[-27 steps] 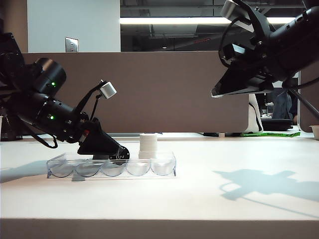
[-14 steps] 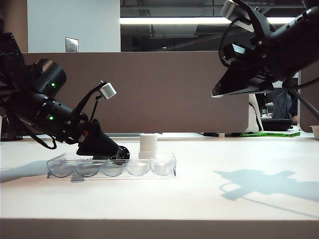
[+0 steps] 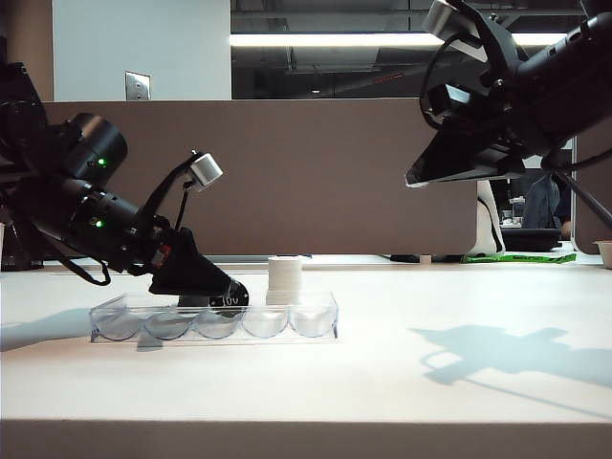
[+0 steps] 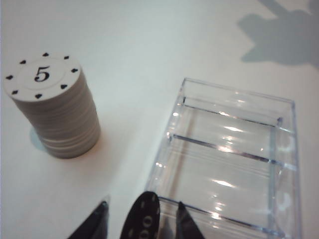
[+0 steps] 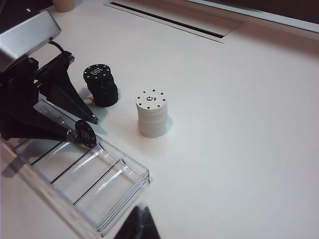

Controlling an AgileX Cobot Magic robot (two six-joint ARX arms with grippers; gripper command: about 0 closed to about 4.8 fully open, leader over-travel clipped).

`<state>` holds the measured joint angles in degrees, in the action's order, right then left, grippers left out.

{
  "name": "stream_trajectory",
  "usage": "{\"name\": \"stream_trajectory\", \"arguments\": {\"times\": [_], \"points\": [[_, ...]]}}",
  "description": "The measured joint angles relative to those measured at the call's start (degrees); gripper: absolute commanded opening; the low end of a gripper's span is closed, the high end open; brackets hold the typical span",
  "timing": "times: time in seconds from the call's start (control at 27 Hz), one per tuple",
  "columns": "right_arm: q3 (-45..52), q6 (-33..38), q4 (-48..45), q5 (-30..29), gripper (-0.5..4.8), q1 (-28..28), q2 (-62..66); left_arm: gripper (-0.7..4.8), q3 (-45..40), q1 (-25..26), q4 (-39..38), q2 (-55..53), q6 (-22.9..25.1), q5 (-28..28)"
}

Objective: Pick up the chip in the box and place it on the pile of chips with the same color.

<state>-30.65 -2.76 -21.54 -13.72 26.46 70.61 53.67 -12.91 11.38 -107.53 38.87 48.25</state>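
Note:
My left gripper (image 4: 143, 201) is shut on the black chip (image 4: 143, 221), which stands on edge between its fingers. It hangs at the back rim of the clear box (image 4: 234, 159). From the side the left gripper (image 3: 232, 298) points down at the box (image 3: 215, 320) from the left. The right wrist view shows the chip (image 5: 85, 134) at the fingertips, with the pile of black chips (image 5: 102, 85) a short way beyond it. My right gripper (image 5: 141, 224) is shut and empty, raised high on the right (image 3: 413, 179).
A tall white stack of chips marked 5 (image 5: 152, 113) (image 3: 284, 275) stands beside the black pile, just behind the box. A long slot (image 5: 174, 22) runs along the table's back. A brown partition (image 3: 335, 172) stands behind the table.

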Motion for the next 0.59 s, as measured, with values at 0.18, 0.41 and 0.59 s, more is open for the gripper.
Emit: {"name": "stream_trajectory", "arguments": {"times": [0.18,0.41,0.59], "points": [[0.0,0.0,0.0,0.0,-0.06,0.0,0.0,1.73,0.0,0.0,1.2,0.0,-1.7,0.0],[0.0,0.0,0.0,0.0,-0.06,0.0,0.0,1.33,0.0,0.0,2.2,0.0,-2.7,0.0],[0.0,-0.1,1.1,0.0,-0.06,0.0,0.0,1.19,0.0,0.0,2.1,0.0,-2.8,0.1]]}}
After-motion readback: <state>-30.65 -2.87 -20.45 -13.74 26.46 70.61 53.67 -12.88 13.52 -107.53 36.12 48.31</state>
